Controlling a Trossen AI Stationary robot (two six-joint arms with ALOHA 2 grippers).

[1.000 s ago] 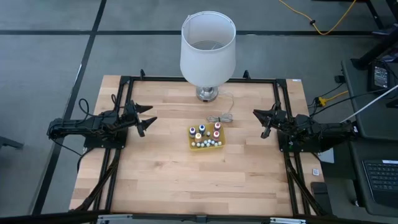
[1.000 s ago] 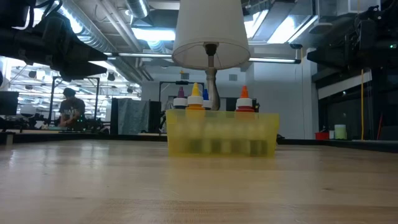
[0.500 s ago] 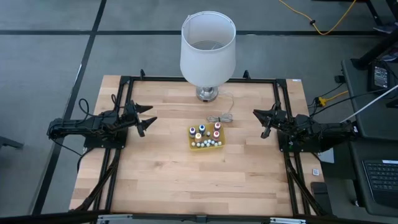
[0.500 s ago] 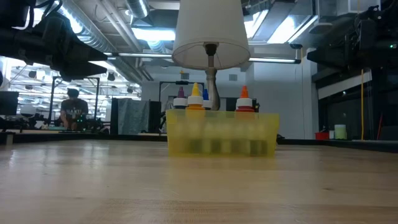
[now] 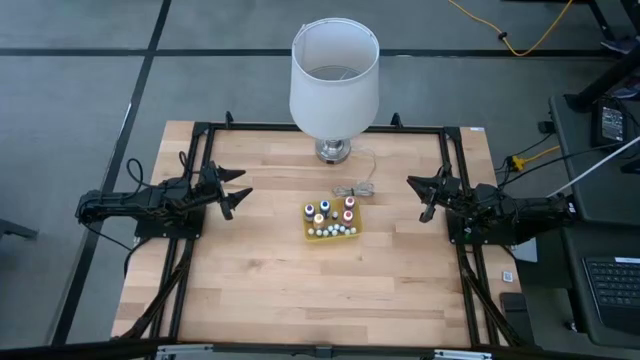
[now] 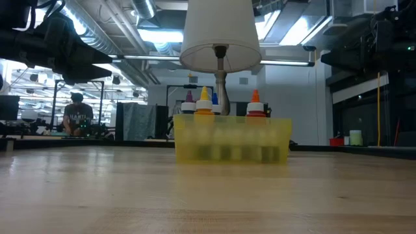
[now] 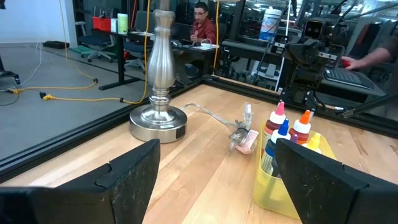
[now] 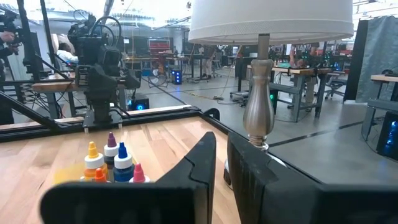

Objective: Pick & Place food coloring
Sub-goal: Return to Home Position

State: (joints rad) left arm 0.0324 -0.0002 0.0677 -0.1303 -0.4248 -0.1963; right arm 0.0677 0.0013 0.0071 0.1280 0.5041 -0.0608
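Noting food coloring bottles [image 5: 330, 212] standing in yellow bin [image 5: 309, 229] near lamp [image 5: 334, 85] on wooden table [image 5: 300, 290]. Finding left gripper [image 5: 238, 192] left of lamp, jaws spread; right gripper [image 5: 417, 198] opposite, jaws almost pressed together. Seeing person [image 6: 77, 114] working beyond lamp.

no readable text, labels, brands, numbers or signs in any view except lettering on a person's dark shirt in the background

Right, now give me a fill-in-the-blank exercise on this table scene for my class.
The food coloring bottles stand in a ____ bin.
The lamp behind it has a ____ shade.
The left gripper is ____ and holds nothing.
The right gripper sits at the ____ edge of the table.
Missing words: yellow, white, open, right.
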